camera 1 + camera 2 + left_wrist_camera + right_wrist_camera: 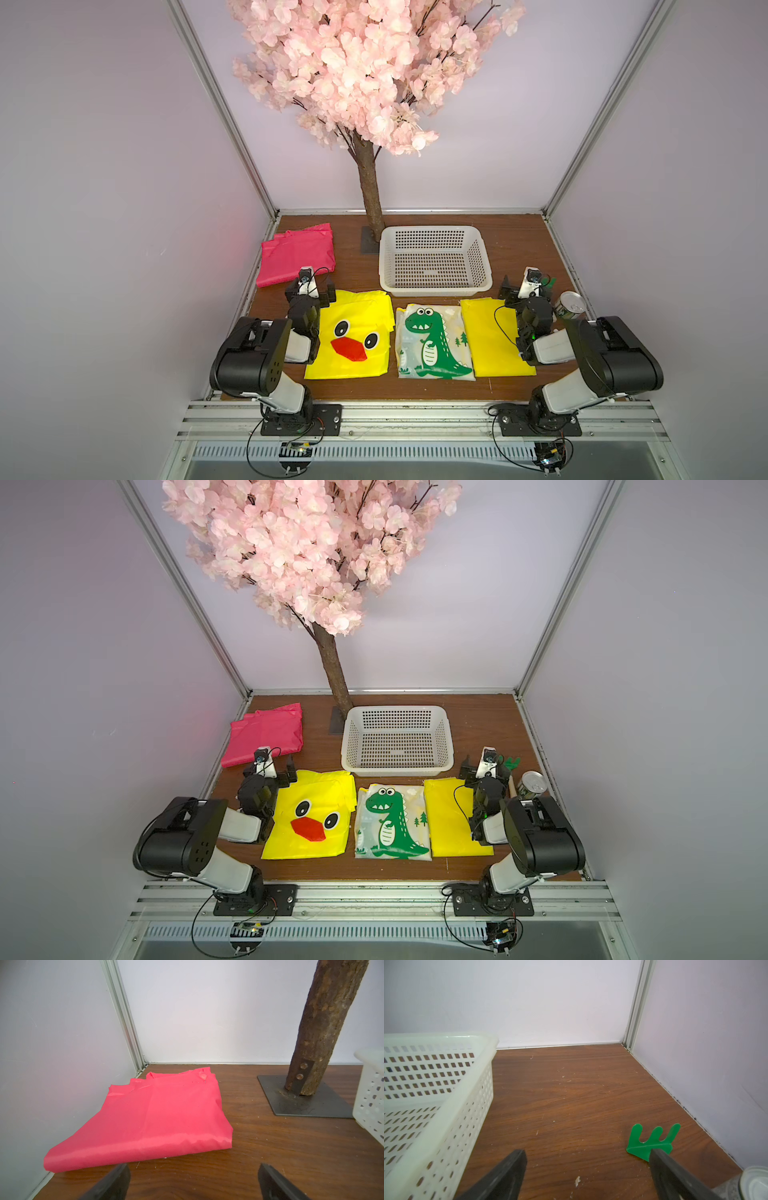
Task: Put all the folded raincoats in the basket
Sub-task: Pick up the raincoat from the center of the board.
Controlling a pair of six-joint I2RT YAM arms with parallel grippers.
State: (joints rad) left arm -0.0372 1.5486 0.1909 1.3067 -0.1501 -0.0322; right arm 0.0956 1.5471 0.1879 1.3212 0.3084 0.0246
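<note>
Two grippers hang with jaws spread wide, gripping nothing: left gripper (pixel 193 1166) near the pink raincoat (pixel 145 1122), right gripper (pixel 587 1151) beside the basket (pixel 467 1115), which sits behind the dinosaur raincoat (pixel 432 343).

The blossom tree (pixel 365 70) runs off the top edge in both top views. My left arm (pixel 249 361) covers an edge of the duck raincoat (pixel 353 332). My right arm (pixel 615 361) hides part of the yellow raincoat (pixel 490 340) and the can (pixel 570 305), whose label I cannot read. In the right wrist view the basket (pixel 463 1126) is cropped, and the right gripper (pixel 587 1153) has one finger (pixel 675 1178) masking part of the green rake (pixel 643 1145).
</note>
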